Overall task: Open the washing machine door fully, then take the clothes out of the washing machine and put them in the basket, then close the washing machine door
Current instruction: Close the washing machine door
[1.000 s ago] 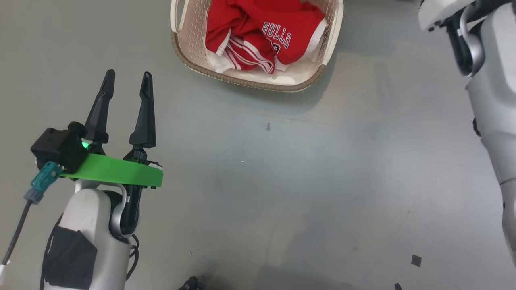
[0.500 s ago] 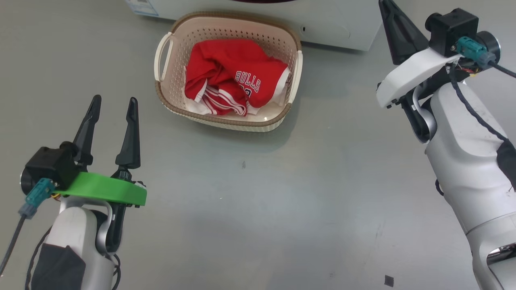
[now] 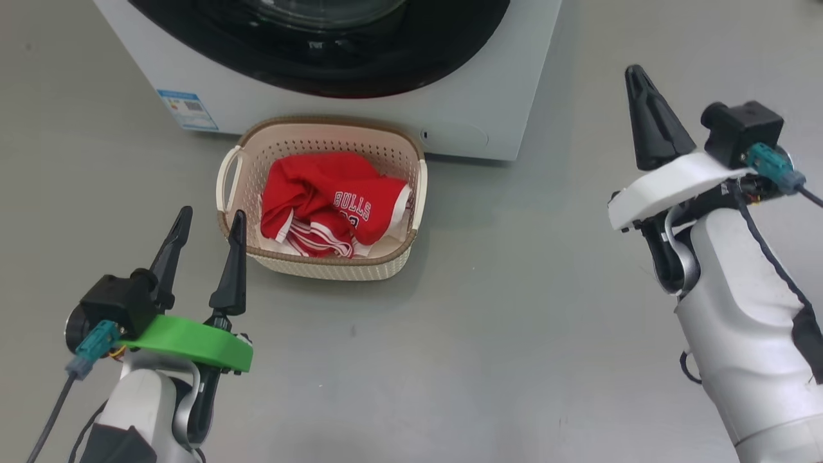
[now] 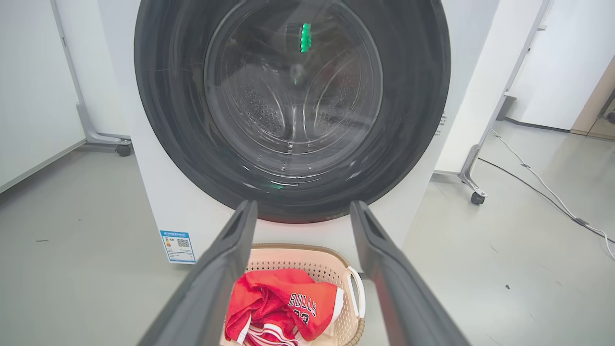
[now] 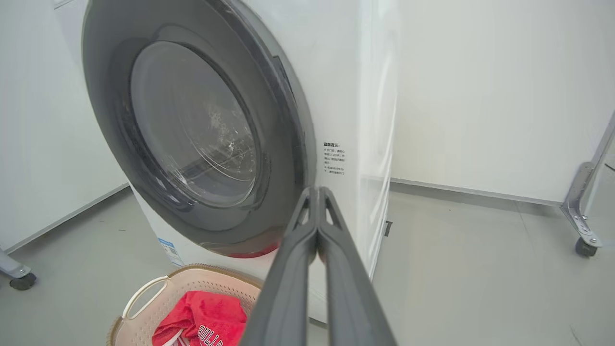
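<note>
The washing machine (image 3: 495,77) stands at the far side, and its door (image 4: 293,110) lies flat against the front, black rim around clear glass with the steel drum behind it. The basket (image 3: 334,269) rests on the floor right before the machine. Inside it lie the clothes (image 3: 321,199), a red BULLS jersey with white fabric. My left gripper (image 3: 212,215) is open and holds nothing, just to the near left of the basket. My right gripper (image 3: 634,72) is shut and holds nothing, raised well off to the basket's right, fingers (image 5: 314,230) pressed together and pointing at the machine's right front corner.
Grey floor surrounds the basket. A blue label (image 3: 186,109) marks the machine's lower left front. White panels on wheeled metal feet (image 4: 473,194) flank the machine, another caster (image 5: 584,245) is further right, and a cable (image 4: 543,187) runs along the floor.
The head camera has tilted up, so the basket sits lower in the picture and the machine has come into view. The right gripper now shows, shut; the left stays open.
</note>
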Available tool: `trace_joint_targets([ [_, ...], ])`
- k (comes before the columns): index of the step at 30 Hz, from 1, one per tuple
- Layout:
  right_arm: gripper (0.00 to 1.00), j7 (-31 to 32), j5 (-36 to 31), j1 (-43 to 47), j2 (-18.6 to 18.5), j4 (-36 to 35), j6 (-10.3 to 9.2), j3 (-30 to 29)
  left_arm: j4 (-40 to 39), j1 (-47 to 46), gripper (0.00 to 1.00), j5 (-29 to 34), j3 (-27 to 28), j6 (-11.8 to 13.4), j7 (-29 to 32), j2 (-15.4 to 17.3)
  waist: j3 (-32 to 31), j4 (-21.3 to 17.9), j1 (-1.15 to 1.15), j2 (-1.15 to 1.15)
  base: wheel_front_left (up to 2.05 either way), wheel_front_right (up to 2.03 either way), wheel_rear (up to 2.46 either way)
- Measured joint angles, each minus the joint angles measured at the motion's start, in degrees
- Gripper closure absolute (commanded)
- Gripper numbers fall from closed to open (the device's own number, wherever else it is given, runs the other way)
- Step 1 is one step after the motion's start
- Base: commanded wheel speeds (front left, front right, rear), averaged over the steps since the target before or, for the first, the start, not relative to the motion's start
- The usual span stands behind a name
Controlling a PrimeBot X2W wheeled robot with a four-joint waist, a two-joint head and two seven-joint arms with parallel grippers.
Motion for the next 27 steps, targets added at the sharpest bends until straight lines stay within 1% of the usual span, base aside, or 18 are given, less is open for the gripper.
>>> trace_joint_targets([
  [5,1.00,0.0,0.4,6.8,1.1,-2.6,-1.54,-2.0,0.2,2.2,0.00,0.0,0.6,0.0,0.0,0.1,-3.4,-1.5,0.00,0.00,0.00,0.00,0.00],
  [7,1.00,0.0,0.4,9.5,1.3,-3.4,-1.58,-2.4,0.3,3.2,0.00,0.0,1.5,0.0,0.0,0.1,-4.5,-2.2,0.00,0.00,0.00,0.00,0.00],
  [9,1.00,0.0,1.0,11.7,1.7,-4.4,-2.08,-3.1,0.3,3.9,0.00,0.0,2.3,0.0,0.0,0.1,-5.5,-2.8,0.00,0.00,0.00,0.00,0.00],
  [12,1.00,0.0,1.2,14.1,2.1,-6.2,-2.54,-3.7,0.2,4.4,0.00,0.1,2.4,0.0,0.0,0.2,-6.5,-3.9,0.00,0.00,0.00,0.00,0.00],
  [15,1.00,0.0,1.3,16.1,2.3,-8.1,-2.60,-4.3,-0.1,4.7,0.00,0.4,2.4,0.0,0.0,0.2,-7.3,-4.7,0.00,0.00,0.00,0.00,0.00],
  [17,1.00,0.0,1.2,17.4,2.4,-9.4,-3.10,-4.7,-0.2,5.1,0.00,0.4,2.7,0.0,0.0,0.2,-7.7,-5.2,0.00,0.00,0.00,0.00,0.00],
  [23,1.00,0.0,0.2,20.9,2.4,-13.2,-3.55,-5.5,-0.8,5.9,0.00,0.9,3.1,0.0,0.0,0.2,-7.9,-6.0,0.00,0.00,0.00,0.00,0.00],
  [24,0.66,0.0,0.2,21.5,2.5,-13.4,-3.59,-5.6,-0.7,6.1,0.00,0.9,3.0,0.0,0.0,0.1,-7.8,-6.1,0.00,0.00,0.00,0.00,0.00],
  [25,0.00,0.0,0.2,22.3,2.6,-13.3,-3.61,-5.6,-0.7,6.3,0.00,1.0,2.9,0.0,0.0,0.0,-7.8,-6.1,0.00,0.00,0.00,0.00,0.00],
  [27,0.00,0.0,0.0,24.0,2.6,-13.6,-3.94,-5.6,-0.7,6.5,0.00,1.3,2.8,0.0,0.0,-0.1,-7.7,-6.2,0.00,0.00,0.00,0.00,0.00],
])
